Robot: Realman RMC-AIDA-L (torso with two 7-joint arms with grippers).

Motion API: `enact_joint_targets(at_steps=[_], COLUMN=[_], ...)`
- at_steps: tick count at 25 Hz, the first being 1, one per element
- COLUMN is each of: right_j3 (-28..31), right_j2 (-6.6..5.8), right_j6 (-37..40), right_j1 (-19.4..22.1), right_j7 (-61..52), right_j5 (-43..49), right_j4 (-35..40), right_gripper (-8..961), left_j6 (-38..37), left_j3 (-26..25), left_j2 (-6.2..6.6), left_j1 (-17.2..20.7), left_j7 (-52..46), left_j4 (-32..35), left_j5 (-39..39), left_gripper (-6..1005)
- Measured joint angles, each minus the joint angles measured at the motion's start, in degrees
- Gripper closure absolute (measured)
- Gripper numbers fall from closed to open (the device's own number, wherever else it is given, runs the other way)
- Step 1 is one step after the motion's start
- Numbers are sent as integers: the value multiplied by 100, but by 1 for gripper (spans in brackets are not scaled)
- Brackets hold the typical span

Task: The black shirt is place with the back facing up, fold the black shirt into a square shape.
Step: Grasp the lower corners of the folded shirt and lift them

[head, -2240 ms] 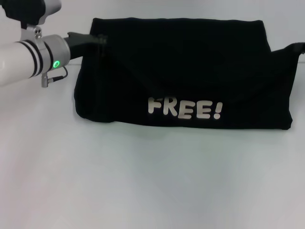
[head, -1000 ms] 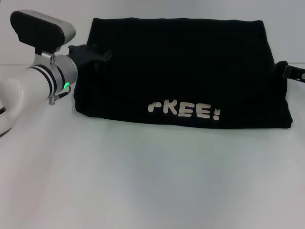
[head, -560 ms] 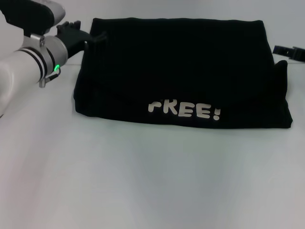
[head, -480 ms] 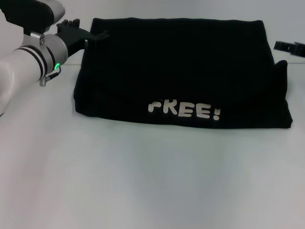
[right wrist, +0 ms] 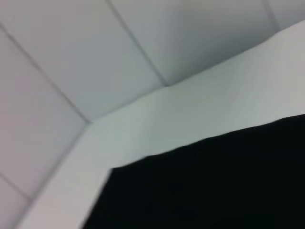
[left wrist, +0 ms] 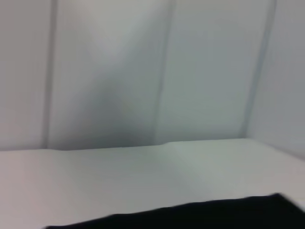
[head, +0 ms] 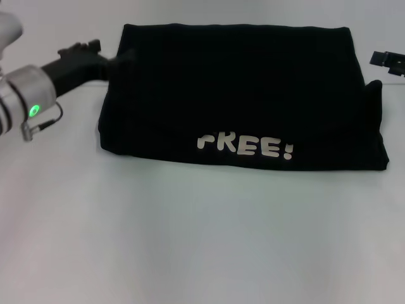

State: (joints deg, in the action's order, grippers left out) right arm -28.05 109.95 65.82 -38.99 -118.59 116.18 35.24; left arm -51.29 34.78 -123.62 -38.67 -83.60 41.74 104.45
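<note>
The black shirt [head: 240,95] lies folded into a wide rectangle on the white table [head: 190,240]. Its white "FREE!" lettering [head: 245,146] faces up near the front edge. A small bump of cloth sticks up at its right side [head: 374,88]. My left gripper [head: 111,62] is at the shirt's far left corner, black against the black cloth. My right gripper [head: 387,61] shows only partly at the right edge of the head view, apart from the shirt. The left wrist view shows a strip of the shirt [left wrist: 190,217]. The right wrist view shows a broad part of it [right wrist: 214,186].
The table's bare white surface spreads in front of the shirt and to its left. A pale panelled wall [left wrist: 152,71] stands behind the table.
My left arm has drawn back to the left, its gripper still at the shirt's far left corner. My right gripper has moved off the shirt.
</note>
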Motion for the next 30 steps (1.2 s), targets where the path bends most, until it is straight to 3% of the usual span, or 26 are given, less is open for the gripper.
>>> enact_joint_targets(at_steps=[3,5,10,19,30], right_j3=[1,2,-3,15,132], right_j2=[-37,-49,-69,-108,-80], right_j6=[346,385,294,128,104], right_j1=[205,271,318,335,360], right_j7=[34,38,12,-29,-42], right_j5=[-320,-395,-418,-440,-448], right_j4=[18,12,-75,-246,-267], right_gripper=[235,235,236,237,238], left_j6=[-734,-828,-729,-93,-182], left_j3=[-15,-22,-22,46,149], left_j2=[-35,-57,-76,-85,-65], left_j1=[261,331,411,450,344], left_j7=[-21,-28,96,539,579], left_j4=[336,448,440,276,142], left_j5=[467,960,1811,2422,3063], left_gripper=[107,107,106,107,106])
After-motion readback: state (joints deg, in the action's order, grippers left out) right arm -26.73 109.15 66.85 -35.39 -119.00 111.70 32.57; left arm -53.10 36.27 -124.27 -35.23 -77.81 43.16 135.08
